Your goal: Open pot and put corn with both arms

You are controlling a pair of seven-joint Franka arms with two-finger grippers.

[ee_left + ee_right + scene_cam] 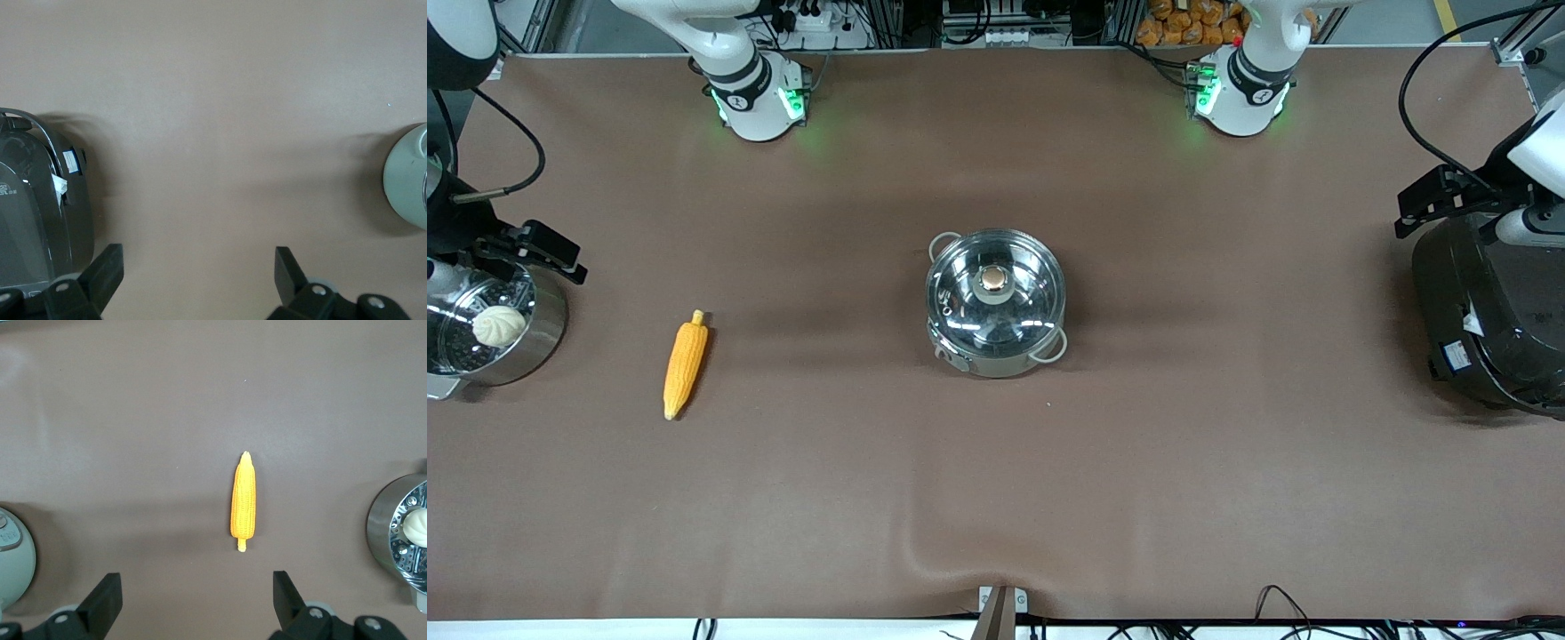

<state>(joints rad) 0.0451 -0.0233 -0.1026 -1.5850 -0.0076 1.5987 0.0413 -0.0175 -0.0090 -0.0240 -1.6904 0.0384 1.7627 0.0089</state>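
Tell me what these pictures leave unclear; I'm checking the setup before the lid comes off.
- Inside the pot: front view, glare on its glass lid hides any contents.
- Rice cooker: front view, cut by the frame edge and partly covered by the left arm.
- Steamer pot with bun: front view, cut by the edge.
- Left pincer and right pincer: wrist views show only the open fingertips of each, over a table with things on it.
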